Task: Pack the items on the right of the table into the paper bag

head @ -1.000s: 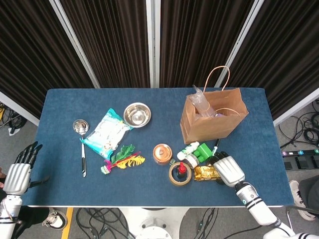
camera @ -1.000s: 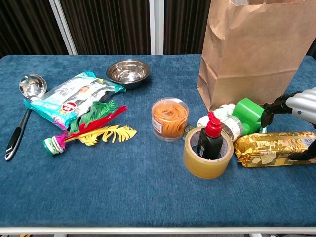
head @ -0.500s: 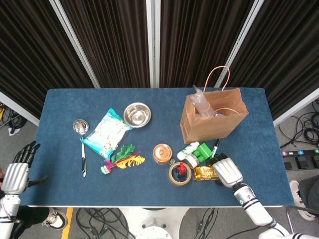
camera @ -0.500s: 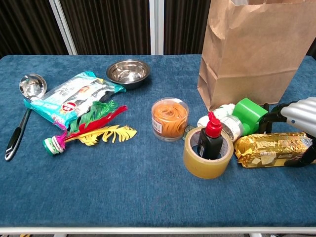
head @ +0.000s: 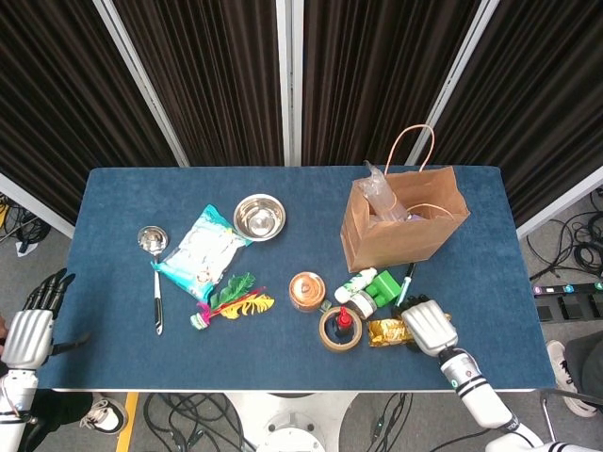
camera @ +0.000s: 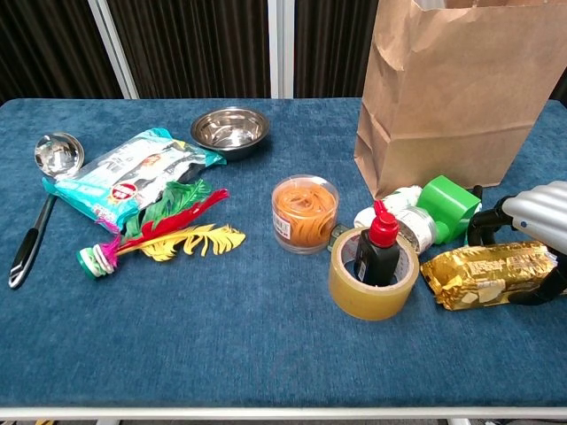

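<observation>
The brown paper bag (head: 405, 221) (camera: 461, 88) stands upright at the right rear with something clear poking out of its mouth. In front of it lie a green roll (head: 383, 285) (camera: 447, 205), a white bottle (head: 356, 282), a tape roll (head: 339, 330) (camera: 372, 274) with a red-capped black bottle (camera: 379, 243) standing inside it, and a tub of orange rubber bands (head: 306, 290) (camera: 304, 212). My right hand (head: 429, 325) (camera: 536, 221) grips the right end of a gold foil packet (head: 386, 330) (camera: 487, 274), which is tilted. My left hand (head: 33, 325) hangs off the table's left edge, fingers spread, holding nothing.
A steel bowl (head: 259, 217), a ladle (head: 154, 273), a teal snack bag (head: 201, 252) and coloured feathers (head: 231, 299) lie on the left half. A pen (head: 407, 281) rests by the bag's front right corner. The table's front edge is close to my right hand.
My right hand has closed around the gold packet, which now sits tilted and slightly nearer the front edge. My left hand has stayed at the same height beside the table.
</observation>
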{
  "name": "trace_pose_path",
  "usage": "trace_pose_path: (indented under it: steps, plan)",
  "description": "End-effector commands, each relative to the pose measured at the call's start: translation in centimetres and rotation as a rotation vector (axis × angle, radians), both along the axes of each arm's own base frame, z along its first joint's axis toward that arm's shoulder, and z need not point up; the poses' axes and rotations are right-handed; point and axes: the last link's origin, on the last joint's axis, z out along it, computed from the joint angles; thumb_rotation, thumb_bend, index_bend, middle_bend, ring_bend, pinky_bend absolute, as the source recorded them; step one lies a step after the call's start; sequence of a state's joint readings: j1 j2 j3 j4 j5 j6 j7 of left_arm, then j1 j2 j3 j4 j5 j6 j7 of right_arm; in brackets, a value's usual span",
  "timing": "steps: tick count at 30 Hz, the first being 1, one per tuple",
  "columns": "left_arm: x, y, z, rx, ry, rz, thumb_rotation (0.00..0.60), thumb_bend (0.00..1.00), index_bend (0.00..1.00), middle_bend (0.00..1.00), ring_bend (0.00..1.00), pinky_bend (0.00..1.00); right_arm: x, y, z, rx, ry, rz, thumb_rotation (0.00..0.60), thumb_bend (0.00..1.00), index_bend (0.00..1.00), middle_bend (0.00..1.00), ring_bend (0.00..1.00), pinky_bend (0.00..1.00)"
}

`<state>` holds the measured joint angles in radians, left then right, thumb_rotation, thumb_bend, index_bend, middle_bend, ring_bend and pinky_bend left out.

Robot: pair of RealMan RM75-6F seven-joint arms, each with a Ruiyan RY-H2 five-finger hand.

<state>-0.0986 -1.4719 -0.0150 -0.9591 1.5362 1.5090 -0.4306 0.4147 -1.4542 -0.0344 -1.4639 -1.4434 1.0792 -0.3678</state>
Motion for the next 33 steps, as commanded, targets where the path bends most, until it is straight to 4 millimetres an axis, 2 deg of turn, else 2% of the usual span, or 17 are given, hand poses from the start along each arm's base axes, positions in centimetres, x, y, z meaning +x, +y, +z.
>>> trace_pose_path:
  steps: [1, 6, 10, 13, 16, 23, 33]
  plan:
    - [0.0, 0.0, 0.0, 0.001, 0.0, 0.0, 0.6, 0.17, 0.09, 0.12, 0.02, 0.15, 0.1, 0.1, 0.0, -0.01, -0.007, 0.005, 0.6, 0.06, 0.48, 0.48, 0.35, 0.41]
    - [0.1, 0.0, 0.0, 0.0, -0.001, -0.002, 0.6, 0.17, 0.09, 0.12, 0.02, 0.15, 0.3, 0.3, 0.4, -0.03, -0.021, 0.024, 0.6, 0.13, 0.56, 0.53, 0.42, 0.47]
    - [0.2, 0.1, 0.0, 0.001, -0.003, -0.006, 0.6, 0.17, 0.09, 0.12, 0.02, 0.15, 0.8, 0.5, 1.2, -0.05, -0.041, 0.044, 0.6, 0.15, 0.57, 0.53, 0.42, 0.48]
    - [0.3, 0.1, 0.1, 0.004, -0.005, -0.007, 0.6, 0.17, 0.09, 0.12, 0.02, 0.15, 2.0, 0.4, 2.6, -0.081, -0.073, 0.077, 0.6, 0.15, 0.57, 0.54, 0.42, 0.48]
    - [0.4, 0.2, 0.1, 0.006, -0.008, -0.009, 0.6, 0.17, 0.09, 0.12, 0.02, 0.15, 4.1, 0.3, 4.5, -0.126, -0.112, 0.138, 0.6, 0.15, 0.58, 0.54, 0.43, 0.49]
    - [0.7, 0.2, 0.1, 0.004, -0.015, -0.01, 0.6, 0.17, 0.09, 0.12, 0.02, 0.15, 10.9, -1.0, 9.3, -0.237, -0.223, 0.296, 0.6, 0.15, 0.58, 0.54, 0.43, 0.5]
    - [0.9, 0.5, 0.3, 0.006, -0.008, -0.016, 0.6, 0.17, 0.09, 0.12, 0.02, 0.15, 19.6, -5.6, 12.6, -0.405, -0.387, 0.445, 0.6, 0.16, 0.58, 0.54, 0.43, 0.5]
